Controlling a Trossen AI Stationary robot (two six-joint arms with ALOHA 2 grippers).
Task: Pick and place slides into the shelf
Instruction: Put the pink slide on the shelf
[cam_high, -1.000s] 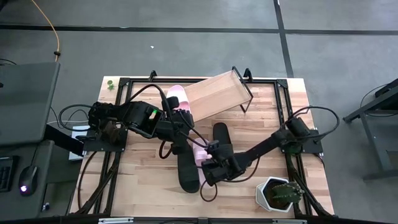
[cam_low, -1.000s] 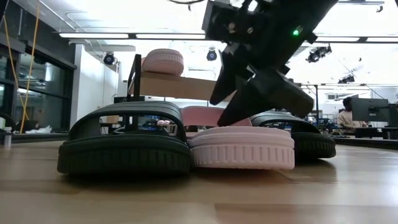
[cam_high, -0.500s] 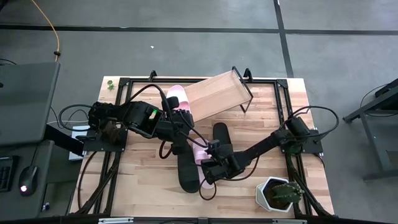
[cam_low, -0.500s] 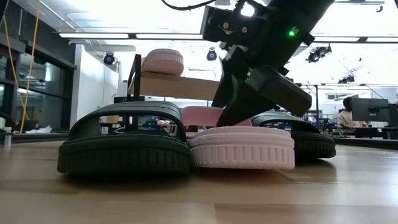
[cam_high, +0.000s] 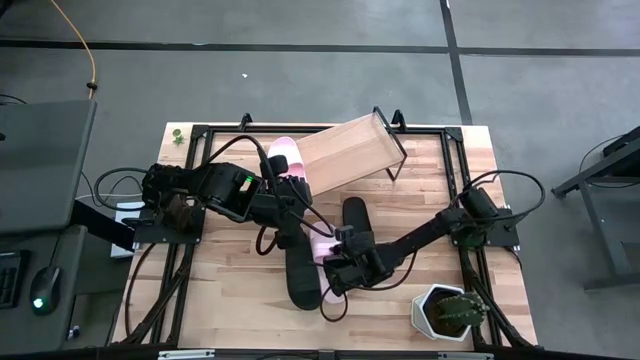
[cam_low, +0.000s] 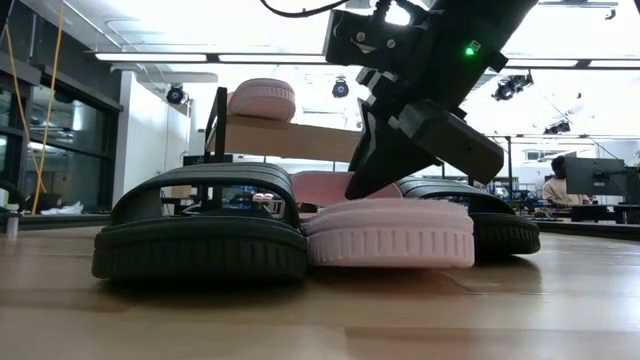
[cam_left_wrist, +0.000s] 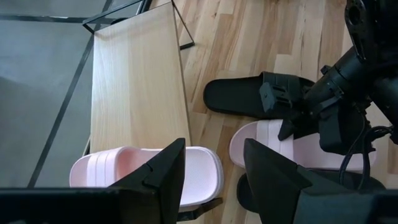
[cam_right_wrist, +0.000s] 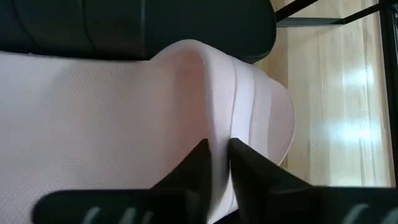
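Beside the black slide (cam_high: 302, 272), the pink slide (cam_low: 388, 233) is pinched by its strap in the right end effector (cam_high: 336, 273), while the left end effector (cam_high: 290, 205) is held open; that thin hold could be lost on lifting.

Two dark, nearly black robot arms, each built from blocky matte housings joined by rounded joints. The left arm (cam_high: 215, 188) carries a small glowing green indicator light on its upper housing, and thin black cables loop in loose arcs alongside its segments. The right arm (cam_high: 440, 232) has a slimmer forearm, with a black cable curving over its base joint. A green light also glows on a boxy black wrist housing (cam_low: 420, 45) seen from table height, beside small screw heads and bracket edges. The left gripper (cam_left_wrist: 211, 177) ends in two flat, angular black fingers; the right gripper (cam_right_wrist: 215, 163) has two narrow, tapering black fingers.
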